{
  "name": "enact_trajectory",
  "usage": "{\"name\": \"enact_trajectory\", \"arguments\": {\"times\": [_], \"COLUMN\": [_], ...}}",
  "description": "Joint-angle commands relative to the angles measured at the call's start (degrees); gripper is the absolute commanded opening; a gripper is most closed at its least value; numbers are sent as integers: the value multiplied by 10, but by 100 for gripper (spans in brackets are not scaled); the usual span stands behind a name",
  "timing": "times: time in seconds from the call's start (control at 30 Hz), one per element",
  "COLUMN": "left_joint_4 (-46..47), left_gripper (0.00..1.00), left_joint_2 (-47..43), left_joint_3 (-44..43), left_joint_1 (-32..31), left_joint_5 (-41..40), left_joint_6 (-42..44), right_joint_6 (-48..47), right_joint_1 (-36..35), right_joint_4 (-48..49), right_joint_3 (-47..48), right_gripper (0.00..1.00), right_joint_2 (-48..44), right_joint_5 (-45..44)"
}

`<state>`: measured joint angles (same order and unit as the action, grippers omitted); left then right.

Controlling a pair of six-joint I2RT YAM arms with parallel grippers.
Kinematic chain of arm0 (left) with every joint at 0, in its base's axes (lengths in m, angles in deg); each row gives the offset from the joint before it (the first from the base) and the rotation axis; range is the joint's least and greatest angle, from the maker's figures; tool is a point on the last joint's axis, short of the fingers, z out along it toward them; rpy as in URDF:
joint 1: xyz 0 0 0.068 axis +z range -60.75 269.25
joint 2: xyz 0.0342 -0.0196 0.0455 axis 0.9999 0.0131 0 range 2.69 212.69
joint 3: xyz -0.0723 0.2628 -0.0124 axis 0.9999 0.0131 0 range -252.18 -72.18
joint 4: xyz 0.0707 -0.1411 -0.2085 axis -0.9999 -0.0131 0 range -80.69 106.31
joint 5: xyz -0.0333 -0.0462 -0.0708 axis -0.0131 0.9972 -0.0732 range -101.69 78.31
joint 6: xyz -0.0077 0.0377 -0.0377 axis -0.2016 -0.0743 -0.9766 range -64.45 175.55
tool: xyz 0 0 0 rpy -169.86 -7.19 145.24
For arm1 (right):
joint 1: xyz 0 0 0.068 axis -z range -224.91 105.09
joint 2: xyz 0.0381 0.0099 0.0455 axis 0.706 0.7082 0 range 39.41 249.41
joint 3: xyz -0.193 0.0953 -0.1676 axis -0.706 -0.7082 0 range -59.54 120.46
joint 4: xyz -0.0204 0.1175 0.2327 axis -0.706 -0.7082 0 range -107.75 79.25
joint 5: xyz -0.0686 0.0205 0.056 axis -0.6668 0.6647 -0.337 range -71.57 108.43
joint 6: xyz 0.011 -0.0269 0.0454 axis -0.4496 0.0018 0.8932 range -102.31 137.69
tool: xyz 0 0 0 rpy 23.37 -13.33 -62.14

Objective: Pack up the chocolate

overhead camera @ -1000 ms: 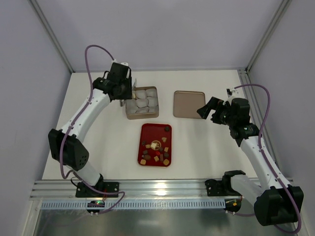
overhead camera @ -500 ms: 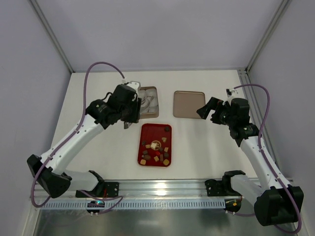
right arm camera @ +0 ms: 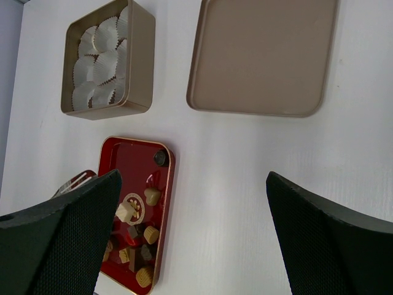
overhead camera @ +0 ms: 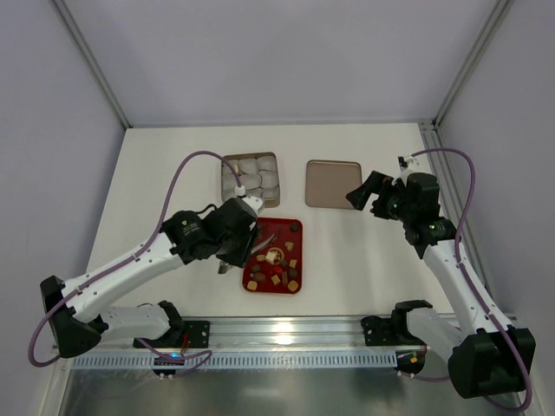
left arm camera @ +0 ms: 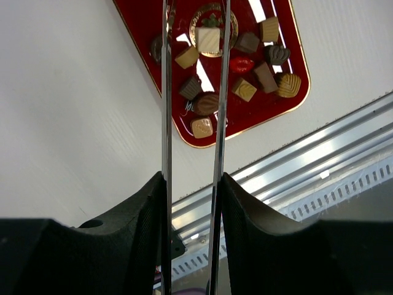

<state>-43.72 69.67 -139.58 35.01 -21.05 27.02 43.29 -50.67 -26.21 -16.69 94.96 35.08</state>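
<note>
Picking seemed the step in hand: the left pincer (left arm camera: 195, 9) hovered over the red tray (left arm camera: 285, 27), thin blades partly parted, nothing seen between them. The chocolate (left arm camera: 244, 89) lay crowded in the tray's near half, so straddling one piece needed care. The right pincer (right arm camera: 193, 175), wide open and empty, hovered right, leaving the far tin (right arm camera: 142, 55) reachable

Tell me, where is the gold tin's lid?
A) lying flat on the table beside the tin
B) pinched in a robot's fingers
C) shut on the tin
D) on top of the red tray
A: the lid lies flat on the white table, apart from the open tin, whose paper cups show.
</note>
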Motion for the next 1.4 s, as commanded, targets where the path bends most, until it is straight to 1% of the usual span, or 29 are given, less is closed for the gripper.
{"name": "enact_trajectory", "arguments": {"times": [0.0,0.33,0.67,1.37], "left_joint_4": [-11,-27,-55,-64], "left_gripper": [40,40,40,40], "left_joint_2": [-17,-29,-41,-20], "left_joint_3": [11,36,37,47], "left_joint_1": [-16,-37,-39,-44], "left_joint_5": [0,8,-5,-1], "left_joint_6": [-20,-27,-22,1], "right_joint_6": [-5,-7,-8,-8], "right_joint_1": [-3,-5,-7,-9], "right_joint_4": [18,15,11,8], "right_joint_3": [2,3,4,4], "right_gripper": [100,100,100,100], "right_joint_2": [1,-1,-3,-9], "right_joint_5": [-4,-6,-10,-14]}}
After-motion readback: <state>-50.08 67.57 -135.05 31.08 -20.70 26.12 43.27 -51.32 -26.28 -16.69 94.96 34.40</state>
